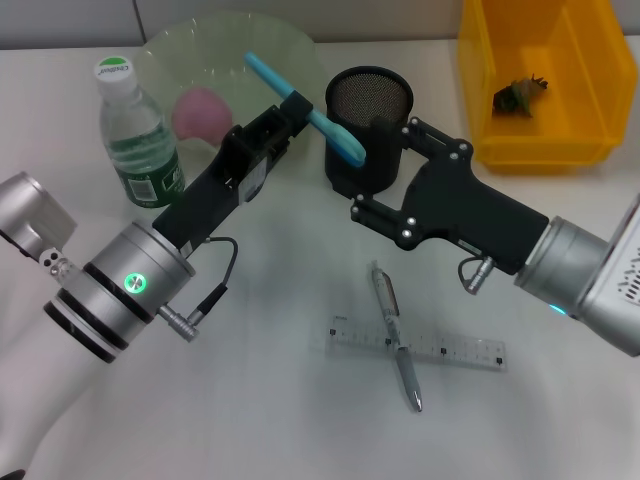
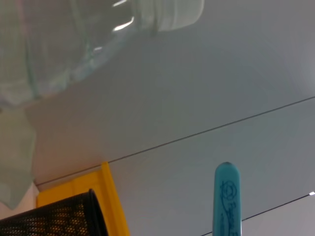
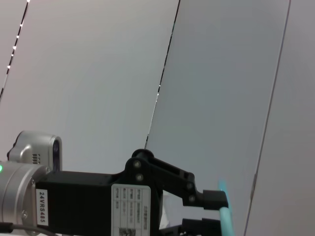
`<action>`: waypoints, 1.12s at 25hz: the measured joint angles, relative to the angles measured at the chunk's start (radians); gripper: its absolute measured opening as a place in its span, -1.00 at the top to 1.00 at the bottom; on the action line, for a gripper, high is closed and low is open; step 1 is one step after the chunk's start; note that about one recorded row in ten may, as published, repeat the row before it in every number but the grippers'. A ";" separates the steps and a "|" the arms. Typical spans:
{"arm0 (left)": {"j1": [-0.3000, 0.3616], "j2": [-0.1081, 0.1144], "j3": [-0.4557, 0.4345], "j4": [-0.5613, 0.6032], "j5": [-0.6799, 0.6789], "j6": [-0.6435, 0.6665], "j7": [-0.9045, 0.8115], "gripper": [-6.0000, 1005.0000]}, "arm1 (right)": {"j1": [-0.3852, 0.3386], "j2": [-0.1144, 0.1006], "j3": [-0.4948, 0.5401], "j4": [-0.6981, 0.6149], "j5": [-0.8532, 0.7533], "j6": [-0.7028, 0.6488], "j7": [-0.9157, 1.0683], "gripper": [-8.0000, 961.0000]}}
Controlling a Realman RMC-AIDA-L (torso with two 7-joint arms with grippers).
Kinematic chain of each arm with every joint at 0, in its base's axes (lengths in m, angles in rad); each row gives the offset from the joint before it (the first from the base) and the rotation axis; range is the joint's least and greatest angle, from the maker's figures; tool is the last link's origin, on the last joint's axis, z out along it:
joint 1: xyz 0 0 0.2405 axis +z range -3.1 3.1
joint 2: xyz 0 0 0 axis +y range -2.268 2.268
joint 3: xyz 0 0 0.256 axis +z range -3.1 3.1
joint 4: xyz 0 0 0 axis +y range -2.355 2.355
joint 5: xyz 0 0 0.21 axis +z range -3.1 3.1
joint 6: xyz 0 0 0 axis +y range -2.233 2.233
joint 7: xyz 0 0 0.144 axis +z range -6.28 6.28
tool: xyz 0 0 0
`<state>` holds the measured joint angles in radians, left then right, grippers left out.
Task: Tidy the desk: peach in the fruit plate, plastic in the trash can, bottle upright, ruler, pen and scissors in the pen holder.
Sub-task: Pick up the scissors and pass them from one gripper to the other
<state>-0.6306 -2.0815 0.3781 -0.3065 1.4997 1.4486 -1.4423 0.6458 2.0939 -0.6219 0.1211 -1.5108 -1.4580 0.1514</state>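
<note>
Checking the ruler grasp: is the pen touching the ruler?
Touching. Head view shows the pen lying straight across the clear ruler on the table.

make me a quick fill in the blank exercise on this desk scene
1. The left claw holds the blue ____ over the pen holder.
2. The peach lies in the ____.
3. The pen lies across the ____.
4. The water bottle stands ____.

Missing words: scissors; fruit plate; ruler; upright
</note>
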 joint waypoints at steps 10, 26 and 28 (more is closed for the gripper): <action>-0.001 0.000 -0.047 -0.009 0.044 -0.030 -0.004 0.56 | 0.033 0.000 0.012 0.013 0.000 0.018 -0.035 -0.38; -0.002 0.000 -0.059 -0.014 0.054 -0.035 -0.007 0.56 | 0.064 0.000 0.036 0.027 0.000 0.058 -0.037 0.33; -0.003 0.000 -0.059 -0.014 0.054 -0.039 -0.006 0.56 | 0.065 0.000 0.039 0.027 0.000 0.062 -0.033 0.49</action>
<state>-0.6336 -2.0815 0.3190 -0.3205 1.5541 1.4097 -1.4481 0.7107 2.0936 -0.5829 0.1481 -1.5108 -1.3957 0.1182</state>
